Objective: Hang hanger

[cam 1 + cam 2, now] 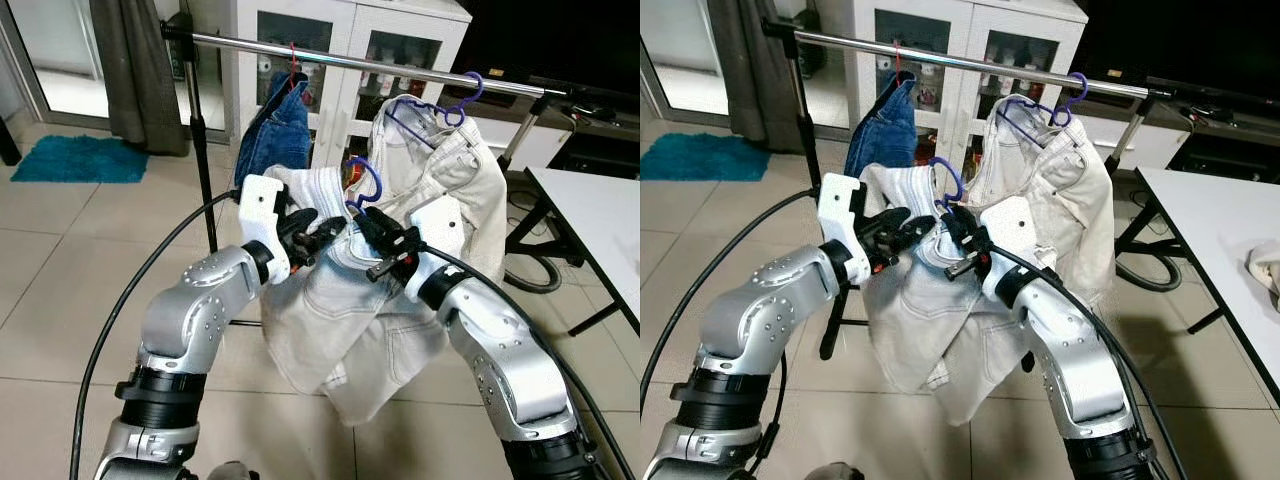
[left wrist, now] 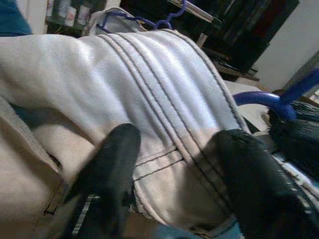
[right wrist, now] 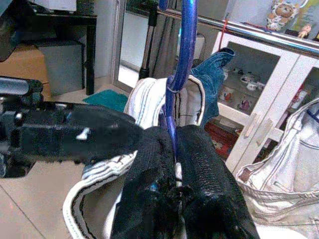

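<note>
Blue hanger (image 1: pixel 364 183) clamped in right hand (image 1: pixel 383 243), left hand (image 1: pixel 312 240) open at its pale jeans (image 1: pixel 345 320).

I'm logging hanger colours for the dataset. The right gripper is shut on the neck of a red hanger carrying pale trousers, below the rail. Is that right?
Not quite: the hanger that the right gripper is shut on is blue, not red, as the right wrist view shows. The rest holds: it carries the pale trousers and sits below the rail.

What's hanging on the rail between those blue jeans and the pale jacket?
Nothing: in the left eye view the rail runs bare between the blue jeans and the pale jacket, with only the white cabinet behind.
</note>
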`<state>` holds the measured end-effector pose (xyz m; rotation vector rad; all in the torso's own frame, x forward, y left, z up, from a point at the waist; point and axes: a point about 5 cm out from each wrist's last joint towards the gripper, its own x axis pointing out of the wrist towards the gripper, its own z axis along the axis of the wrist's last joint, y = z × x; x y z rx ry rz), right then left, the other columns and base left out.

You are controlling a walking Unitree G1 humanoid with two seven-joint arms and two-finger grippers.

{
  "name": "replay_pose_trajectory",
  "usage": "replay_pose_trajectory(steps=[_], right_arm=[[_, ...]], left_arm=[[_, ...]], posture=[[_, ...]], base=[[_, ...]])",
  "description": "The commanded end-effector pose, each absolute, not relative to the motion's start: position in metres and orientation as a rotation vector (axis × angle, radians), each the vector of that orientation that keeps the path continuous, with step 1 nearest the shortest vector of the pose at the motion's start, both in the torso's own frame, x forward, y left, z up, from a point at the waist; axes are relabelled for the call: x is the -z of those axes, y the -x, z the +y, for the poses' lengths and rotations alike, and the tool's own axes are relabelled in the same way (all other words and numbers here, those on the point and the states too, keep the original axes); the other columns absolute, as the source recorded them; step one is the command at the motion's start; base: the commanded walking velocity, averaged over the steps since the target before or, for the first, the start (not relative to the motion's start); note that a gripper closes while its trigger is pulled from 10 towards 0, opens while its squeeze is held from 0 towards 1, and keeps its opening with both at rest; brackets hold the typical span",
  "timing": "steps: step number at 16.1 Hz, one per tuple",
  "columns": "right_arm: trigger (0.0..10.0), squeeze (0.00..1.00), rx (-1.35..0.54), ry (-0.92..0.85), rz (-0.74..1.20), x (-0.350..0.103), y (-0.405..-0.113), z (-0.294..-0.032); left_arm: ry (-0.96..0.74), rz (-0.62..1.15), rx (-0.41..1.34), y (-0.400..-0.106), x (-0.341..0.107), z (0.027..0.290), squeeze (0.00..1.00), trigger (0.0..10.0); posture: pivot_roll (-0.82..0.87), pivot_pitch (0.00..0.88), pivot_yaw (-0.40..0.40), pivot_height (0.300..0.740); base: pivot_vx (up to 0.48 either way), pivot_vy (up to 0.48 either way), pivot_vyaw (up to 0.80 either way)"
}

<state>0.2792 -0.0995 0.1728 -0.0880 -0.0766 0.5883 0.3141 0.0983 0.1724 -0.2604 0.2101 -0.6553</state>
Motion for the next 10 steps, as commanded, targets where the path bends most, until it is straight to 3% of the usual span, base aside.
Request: replay_pose_trajectory(steps=[1,10], right_arm=[[0.0,0.0,-0.599,0.085,-0.207,-0.1976,-0.2749,-0.0994],[0.0,0.0,-0.647,0.095,-0.227,-0.2002,-0.2739,-0.0934]], left_arm=[[0.274,0.218,0.655,-0.3171,-0.175,0.0953,0.0,0.0],[0.316,0.216,0.664,-0.3171,-0.174,0.0978,0.0,0.0]], posture=[[0.1,0.0,-0.097,0.74],[0.1,0.0,-0.105,0.74]], base=[[0.0,0.0,0.0],[0.0,0.0,0.0]])
